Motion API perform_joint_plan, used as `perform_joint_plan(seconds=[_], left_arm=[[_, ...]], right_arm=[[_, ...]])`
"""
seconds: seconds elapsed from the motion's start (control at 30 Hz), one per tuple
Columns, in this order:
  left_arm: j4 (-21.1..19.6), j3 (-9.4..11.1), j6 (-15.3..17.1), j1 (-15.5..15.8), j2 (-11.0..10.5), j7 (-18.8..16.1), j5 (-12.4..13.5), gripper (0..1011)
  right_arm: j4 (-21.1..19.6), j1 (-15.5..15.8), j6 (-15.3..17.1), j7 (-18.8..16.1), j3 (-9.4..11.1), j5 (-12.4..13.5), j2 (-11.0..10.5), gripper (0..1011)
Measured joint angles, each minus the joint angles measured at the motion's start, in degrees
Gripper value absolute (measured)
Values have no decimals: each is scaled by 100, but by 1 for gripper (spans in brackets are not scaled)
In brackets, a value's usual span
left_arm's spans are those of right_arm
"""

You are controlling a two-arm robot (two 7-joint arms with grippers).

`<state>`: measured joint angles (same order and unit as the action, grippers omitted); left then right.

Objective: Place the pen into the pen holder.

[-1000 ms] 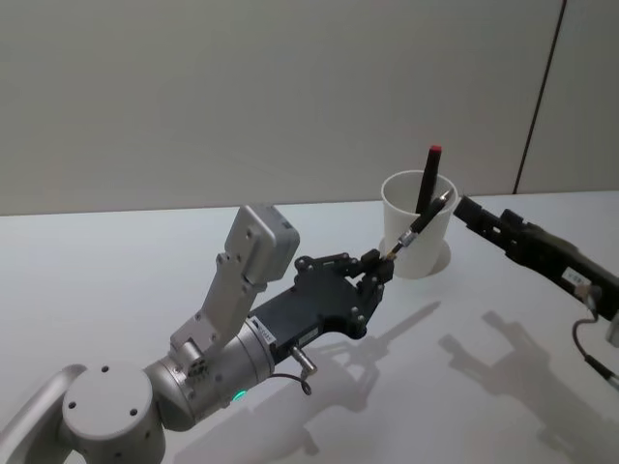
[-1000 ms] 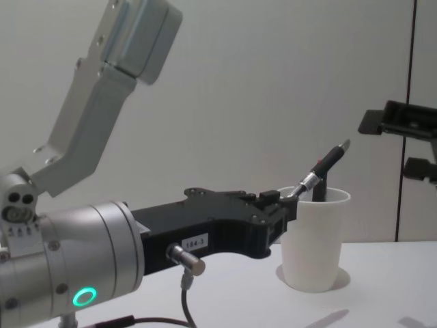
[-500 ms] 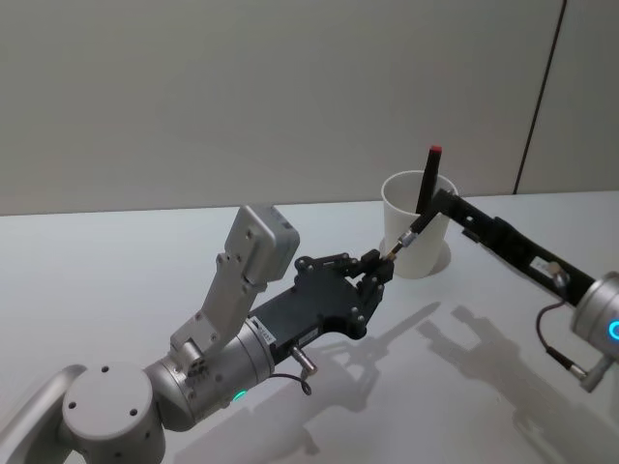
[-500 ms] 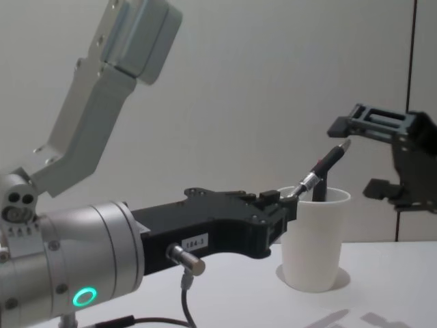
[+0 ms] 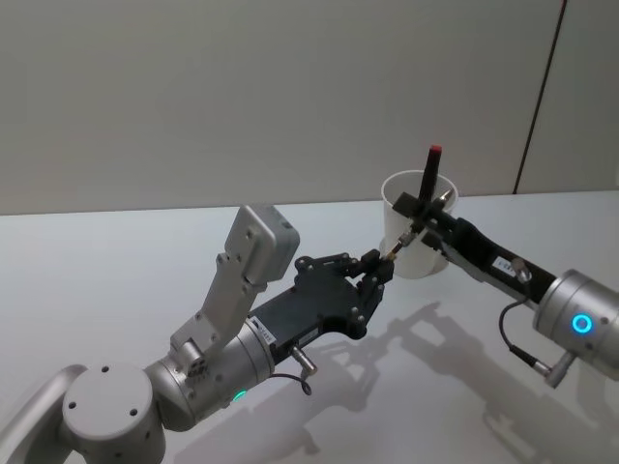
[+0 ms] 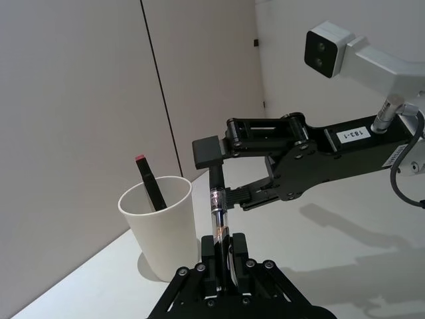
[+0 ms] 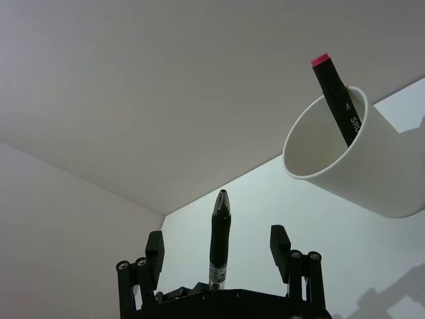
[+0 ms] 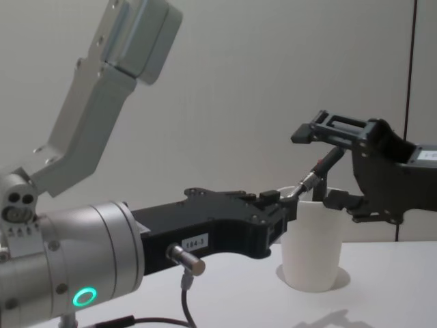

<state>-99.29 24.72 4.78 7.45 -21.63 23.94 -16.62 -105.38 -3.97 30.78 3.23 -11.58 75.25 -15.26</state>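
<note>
Two grippers now meet at centre right of the frame. We see the black right gripper point(image 5: 423, 215) has swung in from the right edge, jaws spread astride the slim black-and-clear pen point(image 6: 218, 211). The black left gripper point(image 5: 379, 266) pinches the pen beside the white paper cup point(image 5: 419, 263) (handover likely, we judge).

Black marker point(image 5: 428, 174), red cap up, leans inside cup point(image 5: 392, 220); the cap end stands well above the rim. Pale grey table point(image 5: 116, 280), matte, with soft shadows point(image 5: 426, 329) across its near right part. Plain light wall point(image 5: 242, 87) behind. Dark slanted seam point(image 5: 540, 97) in the wall, far right.
</note>
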Motion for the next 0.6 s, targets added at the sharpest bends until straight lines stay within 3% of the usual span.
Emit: perform_joint_plan(seconds=[0.6], left_arm=[[0, 0, 0, 0, 0, 0, 0, 154]], right_arm=[[205, -133, -324, -225, -207, -141, 70, 1002]])
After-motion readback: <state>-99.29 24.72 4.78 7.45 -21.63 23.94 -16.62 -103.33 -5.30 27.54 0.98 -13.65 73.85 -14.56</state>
